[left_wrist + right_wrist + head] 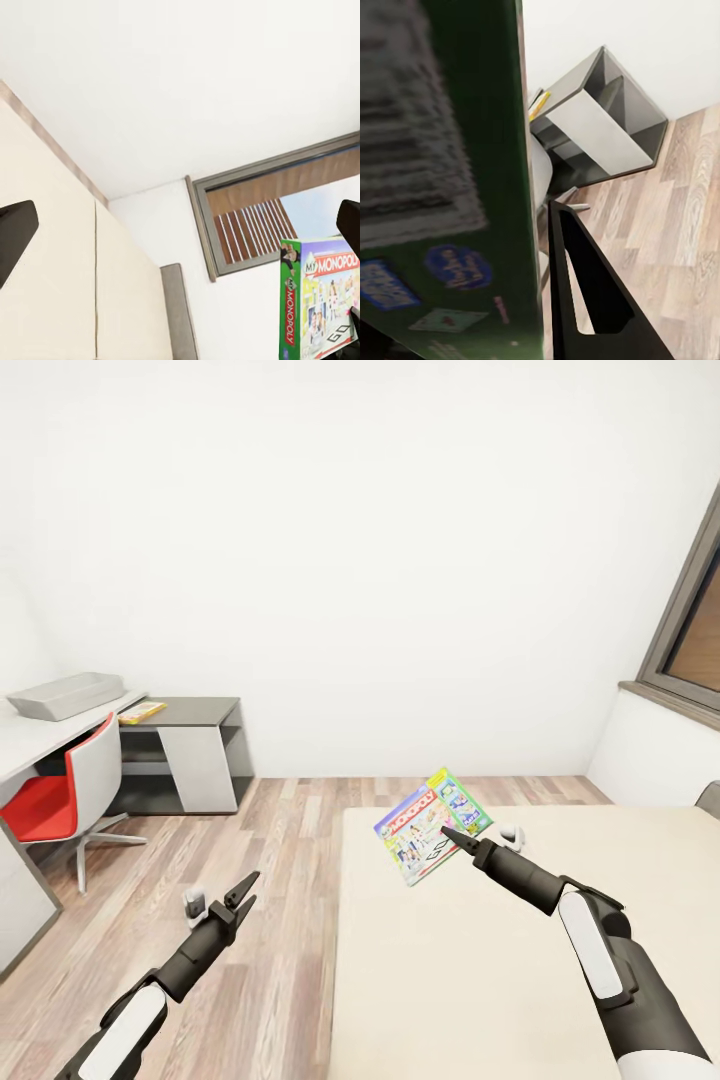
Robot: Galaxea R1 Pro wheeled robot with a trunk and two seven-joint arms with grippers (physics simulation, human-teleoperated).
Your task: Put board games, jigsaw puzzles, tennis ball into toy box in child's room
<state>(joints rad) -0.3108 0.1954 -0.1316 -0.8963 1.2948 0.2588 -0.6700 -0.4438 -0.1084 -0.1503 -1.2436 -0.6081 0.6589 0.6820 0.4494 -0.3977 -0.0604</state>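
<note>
- Right gripper (452,837) clamped on the MONOPOLY board game (434,826), centre-right of the head view; box lifted and tilted above the far-left corner of the bed (480,980); in the right wrist view, dark green box edge (472,187) right up against one black finger (585,300).
- Left gripper (243,894) at lower left of the head view, fingers parted, gripping nothing; over the wood-plank floor (270,840).
- Toy box (65,694) at the far left edge, resting on the pale table (40,735); well apart from the held box.
- Red-and-white chair (65,795) tucked beside the table; small yellow flat item (141,711) on the lower dark-grey cabinet (190,750) (print unreadable).
- Dark-framed window (690,640) at the right edge.
</note>
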